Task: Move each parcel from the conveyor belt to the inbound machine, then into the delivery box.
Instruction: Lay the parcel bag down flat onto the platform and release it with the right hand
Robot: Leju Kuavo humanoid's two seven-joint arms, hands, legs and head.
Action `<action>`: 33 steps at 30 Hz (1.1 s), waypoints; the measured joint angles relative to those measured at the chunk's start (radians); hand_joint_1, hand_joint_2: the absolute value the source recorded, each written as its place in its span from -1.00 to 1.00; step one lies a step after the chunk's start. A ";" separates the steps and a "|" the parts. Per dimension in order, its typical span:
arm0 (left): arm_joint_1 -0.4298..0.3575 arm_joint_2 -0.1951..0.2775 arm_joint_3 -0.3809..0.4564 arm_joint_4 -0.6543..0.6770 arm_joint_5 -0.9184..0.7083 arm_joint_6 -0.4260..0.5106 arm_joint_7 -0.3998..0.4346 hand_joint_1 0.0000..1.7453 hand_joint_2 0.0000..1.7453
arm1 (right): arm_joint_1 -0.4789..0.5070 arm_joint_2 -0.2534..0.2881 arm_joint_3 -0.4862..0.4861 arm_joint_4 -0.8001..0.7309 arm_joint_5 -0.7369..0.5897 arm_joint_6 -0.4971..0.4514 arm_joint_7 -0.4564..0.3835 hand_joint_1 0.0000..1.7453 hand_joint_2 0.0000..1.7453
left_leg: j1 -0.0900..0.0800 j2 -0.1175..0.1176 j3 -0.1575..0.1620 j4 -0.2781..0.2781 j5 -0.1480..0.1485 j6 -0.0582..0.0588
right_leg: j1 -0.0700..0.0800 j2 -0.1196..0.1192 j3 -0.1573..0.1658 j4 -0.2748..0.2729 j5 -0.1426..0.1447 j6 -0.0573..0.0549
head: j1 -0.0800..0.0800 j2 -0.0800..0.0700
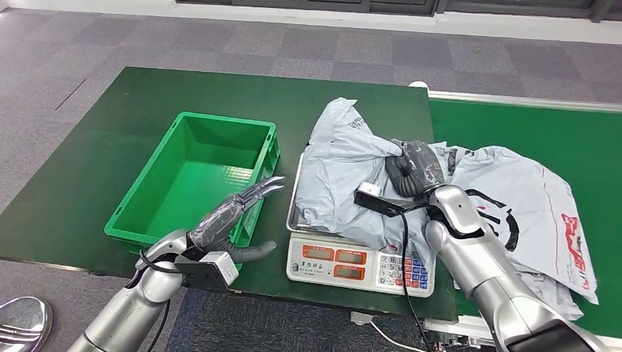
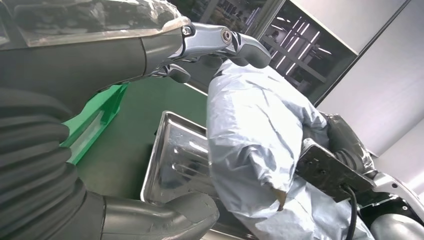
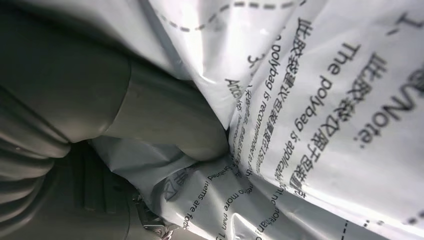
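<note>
Illumination is bright, even and diffuse from overhead. In the head view, focus is sharp across the frame; the green crate (image 1: 196, 178) casts only a soft, short shadow onto the table beside it. The steel weighing pan (image 2: 172, 155) in the left wrist view carries bright specular streaks, and ceiling strip lights beyond it are overexposed. The left hand (image 2: 60, 90) nearest that lens is dim and blurred. In the right wrist view, the grey polybag (image 3: 320, 105) shows strong glare patches; print on it is soft, and the right hand (image 3: 100, 100) beside it lies in deep shadow.
</note>
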 joint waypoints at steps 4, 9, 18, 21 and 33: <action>0.006 0.000 0.000 0.000 0.000 0.001 0.000 -1.00 1.00 | -0.010 0.011 0.003 0.018 0.010 0.000 0.002 1.00 1.00 | 0.000 0.000 0.000 0.000 0.000 0.000 | 0.000 0.000 0.000 0.000 0.000 0.000 | 0.000 0.000; 0.011 0.000 0.000 0.000 0.000 0.005 -0.003 -1.00 1.00 | -0.028 0.028 0.007 0.057 0.013 0.008 0.001 1.00 1.00 | 0.000 0.000 0.000 0.000 0.000 0.000 | 0.000 0.000 0.000 0.000 0.000 0.000 | 0.000 0.000; 0.013 -0.001 -0.001 0.001 0.000 0.008 -0.012 -1.00 1.00 | -0.043 0.054 0.027 0.133 0.022 0.006 0.001 1.00 1.00 | 0.000 0.000 0.000 0.000 0.000 0.000 | 0.000 0.000 0.000 0.000 0.000 0.000 | 0.000 0.000; 0.013 -0.003 -0.003 0.002 0.000 0.008 -0.014 -1.00 1.00 | -0.048 0.059 0.029 0.148 0.022 0.006 0.003 1.00 1.00 | 0.000 0.000 0.000 0.000 0.000 0.000 | 0.000 0.000 0.000 0.000 0.000 0.000 | 0.000 0.000; -0.009 -0.020 -0.030 0.018 0.000 0.008 -0.018 -1.00 1.00 | -0.069 0.080 0.030 0.204 0.014 -0.013 0.003 1.00 1.00 | 0.000 0.000 0.001 0.000 0.000 0.000 | 0.000 0.000 0.000 0.000 0.000 0.000 | 0.000 0.000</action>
